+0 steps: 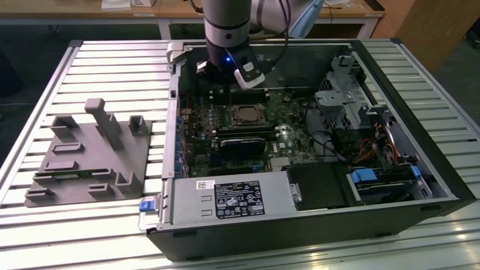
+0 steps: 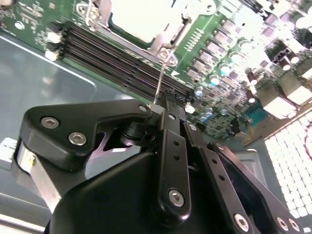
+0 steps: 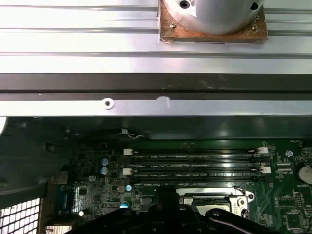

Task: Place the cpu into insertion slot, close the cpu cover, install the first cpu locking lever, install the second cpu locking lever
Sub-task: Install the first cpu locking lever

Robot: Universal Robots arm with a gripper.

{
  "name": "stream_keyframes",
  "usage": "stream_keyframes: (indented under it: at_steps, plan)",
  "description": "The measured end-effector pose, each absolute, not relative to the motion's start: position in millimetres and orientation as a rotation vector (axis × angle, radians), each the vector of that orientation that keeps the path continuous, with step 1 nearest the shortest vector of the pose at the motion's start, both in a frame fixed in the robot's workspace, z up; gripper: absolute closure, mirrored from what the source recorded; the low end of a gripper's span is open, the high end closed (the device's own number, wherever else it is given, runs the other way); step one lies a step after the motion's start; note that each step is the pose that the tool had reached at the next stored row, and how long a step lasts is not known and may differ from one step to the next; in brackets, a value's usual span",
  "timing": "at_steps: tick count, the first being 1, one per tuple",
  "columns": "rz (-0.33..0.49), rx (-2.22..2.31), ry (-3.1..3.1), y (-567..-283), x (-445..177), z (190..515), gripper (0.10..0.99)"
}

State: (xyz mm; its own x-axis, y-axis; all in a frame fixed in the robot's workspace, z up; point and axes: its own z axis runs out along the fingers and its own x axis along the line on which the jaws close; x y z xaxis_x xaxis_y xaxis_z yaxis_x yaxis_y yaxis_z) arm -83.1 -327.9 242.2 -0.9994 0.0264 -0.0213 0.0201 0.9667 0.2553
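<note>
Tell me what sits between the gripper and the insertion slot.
In the second wrist view, black memory slots lie between the gripper and the insertion slot, and a thin metal lever runs across them toward the gripper.

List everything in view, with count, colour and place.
table: one, silvery, slatted, under everything
case: one, black, open, on the table
fixture: one, grey, on the table, at the exterior view's left of the case
board: one, green, inside the case
slot: one, silvery rim, mid-board
cpu: one, pale silvery top, in the slot
lever: one, thin, silvery, running from the slot to the claw
memory slots: several, black, beside the slot
card: one, black, on the board
arm: one, grey, above the board
claw: one, black, at the lever's end
</note>
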Motion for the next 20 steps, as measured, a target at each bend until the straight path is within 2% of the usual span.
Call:
stream_keyframes:
  at_steps: [20]
  plan:
    - [0.4, 0.037, 3.091, -327.9, -54.1, 242.2, 0.98]
